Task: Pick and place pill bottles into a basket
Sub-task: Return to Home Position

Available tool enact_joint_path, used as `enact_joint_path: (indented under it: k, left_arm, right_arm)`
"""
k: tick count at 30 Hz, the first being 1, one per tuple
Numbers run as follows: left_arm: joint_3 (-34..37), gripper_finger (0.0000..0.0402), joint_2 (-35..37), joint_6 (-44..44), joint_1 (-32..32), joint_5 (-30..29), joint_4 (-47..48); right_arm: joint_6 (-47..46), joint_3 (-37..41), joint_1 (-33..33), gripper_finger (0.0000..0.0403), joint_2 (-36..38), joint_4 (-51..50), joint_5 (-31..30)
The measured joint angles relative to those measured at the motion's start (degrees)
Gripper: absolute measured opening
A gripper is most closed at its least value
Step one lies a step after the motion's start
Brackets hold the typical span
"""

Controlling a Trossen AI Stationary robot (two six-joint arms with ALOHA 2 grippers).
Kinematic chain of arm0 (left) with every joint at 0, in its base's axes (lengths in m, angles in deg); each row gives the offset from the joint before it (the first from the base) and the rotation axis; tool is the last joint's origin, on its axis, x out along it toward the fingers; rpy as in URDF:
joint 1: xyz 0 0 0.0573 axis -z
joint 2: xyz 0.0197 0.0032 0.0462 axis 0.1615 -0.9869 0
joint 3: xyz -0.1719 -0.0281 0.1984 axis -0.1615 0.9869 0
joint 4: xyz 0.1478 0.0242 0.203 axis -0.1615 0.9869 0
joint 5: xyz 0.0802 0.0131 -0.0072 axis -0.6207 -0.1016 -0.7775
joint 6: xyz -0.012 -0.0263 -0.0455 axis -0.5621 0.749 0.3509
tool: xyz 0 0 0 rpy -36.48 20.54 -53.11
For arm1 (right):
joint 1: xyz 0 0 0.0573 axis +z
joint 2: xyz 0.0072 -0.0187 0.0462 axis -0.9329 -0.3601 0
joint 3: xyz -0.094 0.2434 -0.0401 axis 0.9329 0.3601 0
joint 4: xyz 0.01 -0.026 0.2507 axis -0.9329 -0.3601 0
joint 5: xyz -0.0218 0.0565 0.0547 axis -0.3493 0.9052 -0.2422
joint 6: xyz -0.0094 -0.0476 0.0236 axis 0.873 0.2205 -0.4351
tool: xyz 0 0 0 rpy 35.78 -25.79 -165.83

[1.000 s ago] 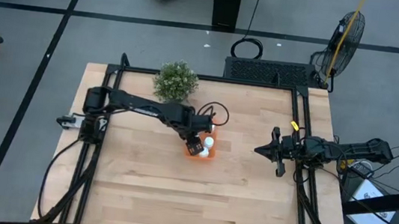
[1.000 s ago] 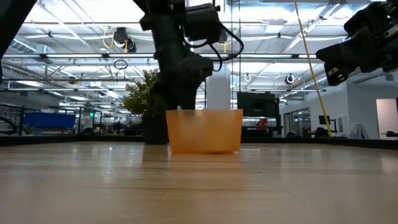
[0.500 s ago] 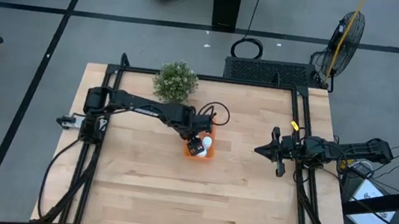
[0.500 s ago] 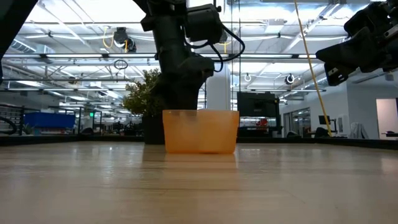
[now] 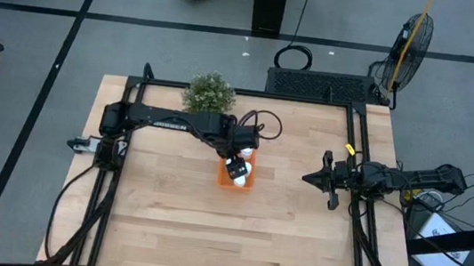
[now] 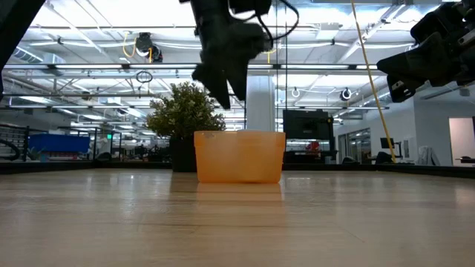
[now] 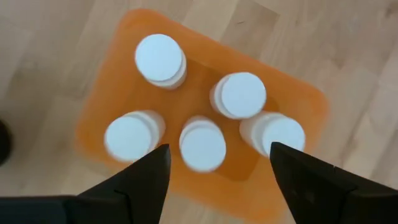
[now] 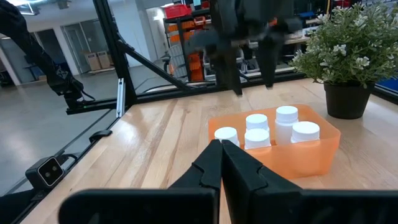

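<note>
The orange basket (image 5: 236, 176) stands on the table near its middle and holds several white pill bottles (image 7: 202, 144), all upright with their caps up. The basket also shows in the low view (image 6: 239, 156) and the right wrist view (image 8: 311, 155). My left gripper (image 7: 217, 149) hangs open and empty straight above the basket, clear of its rim (image 6: 223, 96). My right gripper (image 8: 221, 149) is shut and empty, held above the table's right side (image 5: 317, 180), pointing toward the basket.
A green potted plant (image 5: 208, 96) stands just beyond the basket toward the far edge, close to my left arm. Black frame rails (image 5: 355, 209) run along the table's left and right sides. Bare wood (image 5: 207, 237) lies toward the near edge.
My left gripper has gone up out of the basket and a little toward the far edge, and now hangs clear above the rim. The bottles stay upright in the basket.
</note>
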Motion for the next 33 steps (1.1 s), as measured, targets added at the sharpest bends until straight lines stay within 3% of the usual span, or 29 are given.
enact_joint_path:
  k: [5, 13, 15, 20, 24, 28, 33]
  left_arm:
    - [-7.2, 0.0217, 0.0, -2.3, 0.8, -1.2, 9.3]
    - [-10.6, 0.0037, 3.8, -4.3, 4.1, -1.7, 20.8]
    - [-10.0, 0.0011, 6.4, -2.9, 4.7, -3.7, 22.6]
    - [-8.2, 0.0024, 15.5, -0.7, 8.2, -8.7, 23.8]
    - [-4.7, 0.0016, 24.3, 1.0, 13.1, -16.5, 19.9]
    - [2.2, 0.0005, 33.5, 0.5, 18.5, -23.2, 10.5]
    - [14.8, 0.0024, 43.7, -5.4, 23.4, -25.0, -5.0]
  right_arm:
    - [0.0, 0.0, 0.0, 0.0, 0.0, 0.0, 0.0]
    - [0.0, 0.0, 0.0, 0.0, 0.0, 0.0, 0.0]
    - [0.0, 0.0, 0.0, 0.0, 0.0, 0.0, 0.0]
    - [0.0, 0.0, 0.0, 0.0, 0.0, 0.0, 0.0]
    - [0.0, 0.0, 0.0, 0.0, 0.0, 0.0, 0.0]
    - [0.0, 0.0, 0.0, 0.0, 0.0, 0.0, 0.0]
    - [0.0, 0.0, 0.0, 0.0, 0.0, 0.0, 0.0]
